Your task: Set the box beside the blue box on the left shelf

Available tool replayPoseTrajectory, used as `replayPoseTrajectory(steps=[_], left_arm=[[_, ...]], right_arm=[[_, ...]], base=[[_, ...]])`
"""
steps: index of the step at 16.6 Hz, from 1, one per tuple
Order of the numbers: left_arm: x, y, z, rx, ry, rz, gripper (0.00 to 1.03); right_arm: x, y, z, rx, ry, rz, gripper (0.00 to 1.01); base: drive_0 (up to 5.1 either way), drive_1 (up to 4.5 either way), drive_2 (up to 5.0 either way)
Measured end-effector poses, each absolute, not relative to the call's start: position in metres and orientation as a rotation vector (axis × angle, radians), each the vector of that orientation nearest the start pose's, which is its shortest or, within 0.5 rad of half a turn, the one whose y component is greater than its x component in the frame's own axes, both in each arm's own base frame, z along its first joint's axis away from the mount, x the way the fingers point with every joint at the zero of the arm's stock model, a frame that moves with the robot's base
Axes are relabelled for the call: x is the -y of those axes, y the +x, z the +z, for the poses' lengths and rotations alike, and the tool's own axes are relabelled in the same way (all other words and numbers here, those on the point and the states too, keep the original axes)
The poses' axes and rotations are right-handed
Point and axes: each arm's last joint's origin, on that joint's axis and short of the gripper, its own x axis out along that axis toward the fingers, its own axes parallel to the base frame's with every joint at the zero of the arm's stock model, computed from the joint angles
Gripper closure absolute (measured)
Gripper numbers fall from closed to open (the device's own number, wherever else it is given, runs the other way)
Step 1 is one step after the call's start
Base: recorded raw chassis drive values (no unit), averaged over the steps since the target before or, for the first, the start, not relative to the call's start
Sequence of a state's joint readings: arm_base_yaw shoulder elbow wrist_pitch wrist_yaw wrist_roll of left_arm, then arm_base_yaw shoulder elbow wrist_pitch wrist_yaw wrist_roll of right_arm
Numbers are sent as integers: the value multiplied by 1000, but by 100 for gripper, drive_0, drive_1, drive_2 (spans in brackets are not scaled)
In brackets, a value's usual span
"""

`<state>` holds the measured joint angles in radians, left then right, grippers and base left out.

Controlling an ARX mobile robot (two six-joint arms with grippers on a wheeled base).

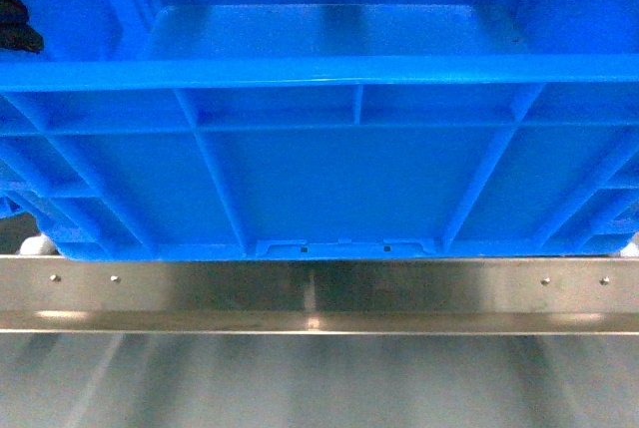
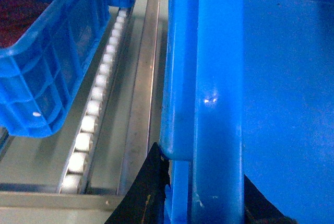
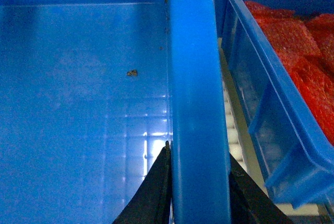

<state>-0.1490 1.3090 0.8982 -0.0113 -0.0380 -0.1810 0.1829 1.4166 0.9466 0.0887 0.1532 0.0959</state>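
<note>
The box (image 1: 349, 179), a large bright-blue ribbed crate, fills the head view with its near wall just above the shelf's front beam. My left gripper (image 2: 206, 203) is shut on the box's left rim (image 2: 219, 78), with black fingers (image 2: 148, 192) on either side of it. My right gripper (image 3: 199, 195) is shut on the box's right rim (image 3: 198, 104). The left shelf's white rollers (image 2: 96, 98) run along a grey rail beside the box. A blue box (image 2: 47, 67) with dark red contents stands to the left, a roller lane apart. I cannot tell whether the held box rests on the rollers.
Another blue bin (image 3: 276, 93) holding red mesh bags sits close to the box's right side. A steel front beam (image 1: 319, 293) crosses below the box. A small dark scrap (image 3: 132, 72) lies on the box's floor.
</note>
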Motion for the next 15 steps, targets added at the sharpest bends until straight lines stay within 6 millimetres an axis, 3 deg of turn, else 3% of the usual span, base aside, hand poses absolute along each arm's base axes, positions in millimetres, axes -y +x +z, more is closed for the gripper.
replayPoseTrajectory(steps=[9,15], left_arm=[[42,285,276,-432,-140,-70,86],[42,286,275,-432,-140,-70,86]], right_arm=[[-53,310,271,-378,31,12,82],[-53,310,271,-378,31,12,82]], base=[[-2,420,-424],[0,0,0]])
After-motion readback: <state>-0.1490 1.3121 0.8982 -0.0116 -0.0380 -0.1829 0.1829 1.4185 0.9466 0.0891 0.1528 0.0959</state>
